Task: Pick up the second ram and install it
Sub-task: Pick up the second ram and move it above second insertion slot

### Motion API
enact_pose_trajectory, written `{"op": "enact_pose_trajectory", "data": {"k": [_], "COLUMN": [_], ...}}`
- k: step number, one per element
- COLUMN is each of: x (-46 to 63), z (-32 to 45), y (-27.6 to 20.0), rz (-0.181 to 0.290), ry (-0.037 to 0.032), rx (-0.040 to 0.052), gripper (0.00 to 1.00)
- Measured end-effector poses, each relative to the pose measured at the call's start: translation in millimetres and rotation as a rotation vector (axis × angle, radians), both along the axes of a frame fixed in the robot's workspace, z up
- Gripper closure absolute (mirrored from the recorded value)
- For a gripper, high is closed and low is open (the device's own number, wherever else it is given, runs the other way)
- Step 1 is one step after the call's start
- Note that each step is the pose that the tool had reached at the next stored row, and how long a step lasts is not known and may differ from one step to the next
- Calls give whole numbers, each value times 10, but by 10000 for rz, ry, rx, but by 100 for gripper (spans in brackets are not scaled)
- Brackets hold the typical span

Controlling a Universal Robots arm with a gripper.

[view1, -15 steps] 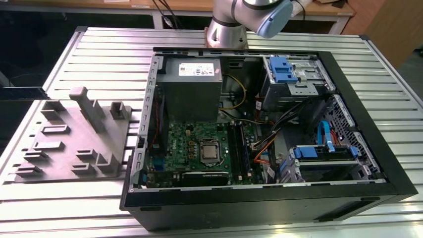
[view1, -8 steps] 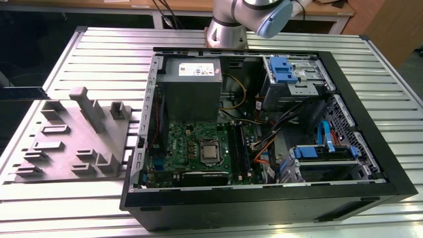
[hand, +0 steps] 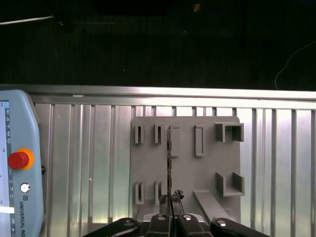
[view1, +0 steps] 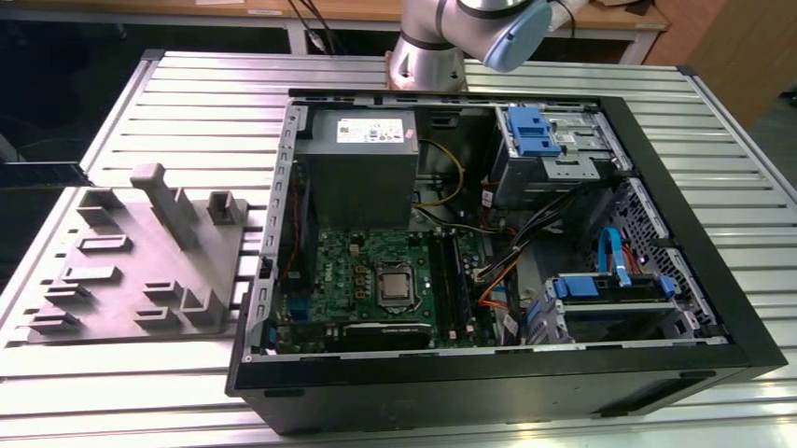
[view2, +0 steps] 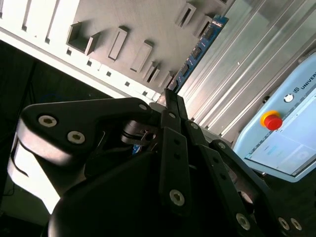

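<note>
Tool (hand: 171,202), black, two-fingered: clenched on one end of the second ram (hand: 169,158), a long, narrow, flat dark memory stick that appears edge-on in the first wrist view.

The stick extends out from the fingertips over a grey slotted fixture plate (hand: 190,173), alongside its upright holders. It is lifted clear of the slots.

The plate lies on the ribbed aluminium tabletop (hand: 98,173). A pale blue control pendant with a red button (hand: 22,133) lies near it.

In the exterior view, an open black computer case (view1: 697,233) lies on the tabletop to the exterior view's right of the plate. Its green motherboard (view1: 361,271) is exposed.
</note>
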State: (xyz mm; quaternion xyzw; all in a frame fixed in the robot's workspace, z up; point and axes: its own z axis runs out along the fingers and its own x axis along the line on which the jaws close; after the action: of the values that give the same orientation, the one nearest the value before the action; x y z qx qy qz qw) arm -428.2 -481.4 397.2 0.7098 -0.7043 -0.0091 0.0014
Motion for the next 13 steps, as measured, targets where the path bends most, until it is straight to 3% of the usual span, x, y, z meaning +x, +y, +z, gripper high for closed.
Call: {"op": "enact_pose_trajectory", "data": {"k": [8,13], "x": [0,0], "z": [209,381], "y": [0,0], "rz": [0,0], "ry": [-3,-3], "rx": [3,3], "gripper": [89,89]}}
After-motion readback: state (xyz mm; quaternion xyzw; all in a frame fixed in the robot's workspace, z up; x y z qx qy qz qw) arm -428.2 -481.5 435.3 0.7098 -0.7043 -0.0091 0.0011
